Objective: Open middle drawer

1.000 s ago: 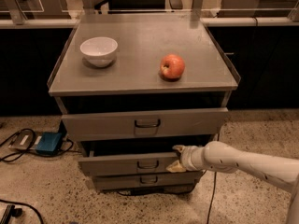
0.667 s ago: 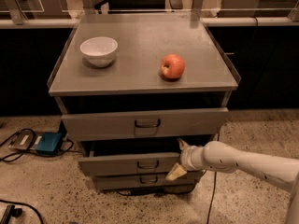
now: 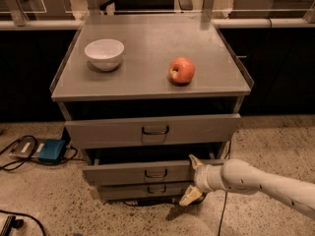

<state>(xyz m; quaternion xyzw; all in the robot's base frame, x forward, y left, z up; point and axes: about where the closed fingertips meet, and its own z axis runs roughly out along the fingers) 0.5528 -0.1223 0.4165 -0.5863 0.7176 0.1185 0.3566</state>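
The end effector (image 3: pixel 192 180), fingers spread and holding nothing, sits at the right end of the middle drawer (image 3: pixel 123 174). The front runs leftward from it, with the handle (image 3: pixel 155 173) just left.

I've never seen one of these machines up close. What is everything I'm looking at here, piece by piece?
Cabinet: one, grey metal, centre, with three drawers.
Bowl: one, white, on the cabinet top, left.
Apple: one, red, on the cabinet top, right of the bowl.
Top drawer: one, grey, the widest front, pulled partly out.
Middle drawer: one, grey, with a dark loop handle, standing out further than the one below it.
Bottom drawer: one, grey, the narrowest front, lowest.
Box: one, blue, on the floor left of the cabinet, with dark cables beside it.
Arm: one, white, reaching in from the lower right.
Gripper: one, pale fingers spread, at the right end of the middle drawer's front.
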